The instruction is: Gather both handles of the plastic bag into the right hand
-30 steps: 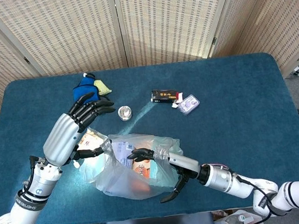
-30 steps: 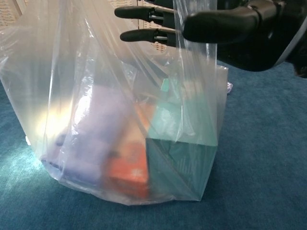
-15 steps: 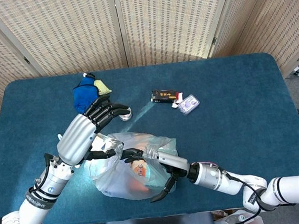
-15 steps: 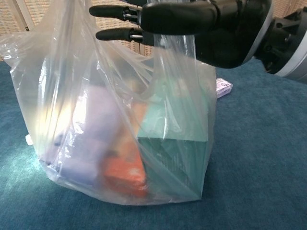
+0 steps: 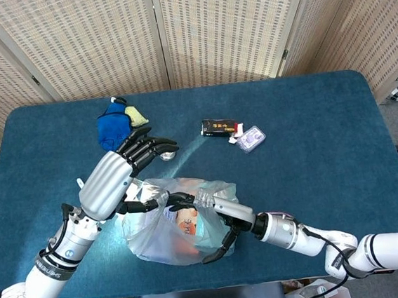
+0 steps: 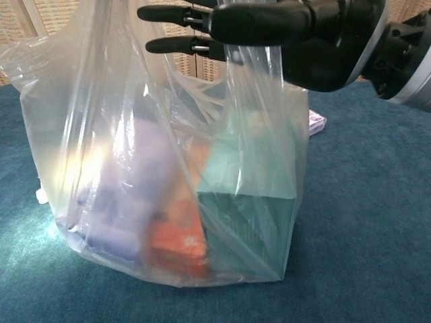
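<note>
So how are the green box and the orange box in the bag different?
The green box is bigger and taller; the orange box is small and low. The green box sits on the right of the plastic bag, the orange box nearer the middle. Both rest on the bag's bottom.

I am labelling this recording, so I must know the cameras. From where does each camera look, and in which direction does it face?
Head view: sits high, faces down on the blue table; shows both arms, the left robot hand and right robot hand at the plastic bag.
Chest view: sits low near the table edge, faces forward into the bag; shows only the right robot hand at a handle.
Shared: the bag and the right robot hand.
</note>
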